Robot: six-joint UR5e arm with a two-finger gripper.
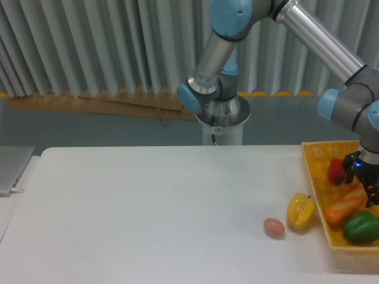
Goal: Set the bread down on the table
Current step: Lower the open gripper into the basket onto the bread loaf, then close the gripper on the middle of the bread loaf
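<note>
I see the bread (346, 205) lying in the yellow basket (314, 177) at the worktop's (148, 207) right edge, between a red pepper (336, 170) and a green pepper (361, 227). The gripper (368, 188) sits low over the bread's right end; its fingers do not grip it. A yellow pepper (301, 211) and egg (273, 227) lie left of the basket.

The arm rises from its round base (222, 121) behind the far table edge, and a long silver link runs down and to the right to blue-grey wrist joints at the frame's right edge. The wrist points straight down. The gripper (367, 180) hangs low, partly cut off; its jaws are open.
</note>
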